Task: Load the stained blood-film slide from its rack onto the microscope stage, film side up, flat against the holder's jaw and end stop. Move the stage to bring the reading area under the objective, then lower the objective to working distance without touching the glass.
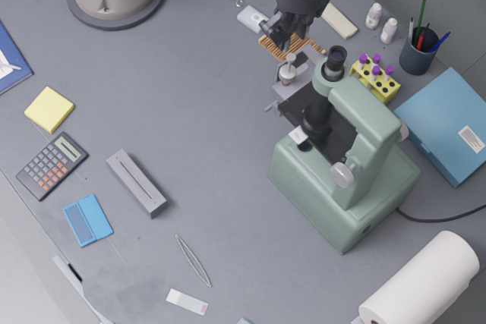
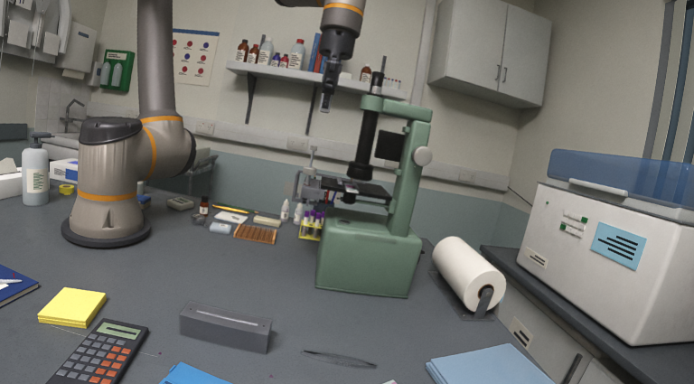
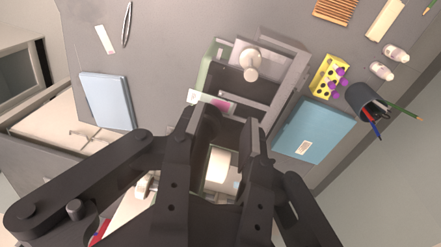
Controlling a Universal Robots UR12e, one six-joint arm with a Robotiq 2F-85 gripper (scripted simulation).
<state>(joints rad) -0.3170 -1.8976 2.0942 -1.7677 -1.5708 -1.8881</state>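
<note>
The stained slide lies flat on the black microscope stage, its white label end sticking out past the stage's near edge and its pink film facing up. The objective stands over the stage, just above the glass. My gripper hangs high above the grey stage-drive block and its round knob, level with the eyepiece; it is partly closed and holds nothing. The wooden slide rack lies on the bench below it.
The green microscope arm and eyepiece rise just right of my gripper. A yellow tube rack, pen cup, two white bottles and a blue box crowd the far right. A spare slide, forceps and grey block lie on the left bench.
</note>
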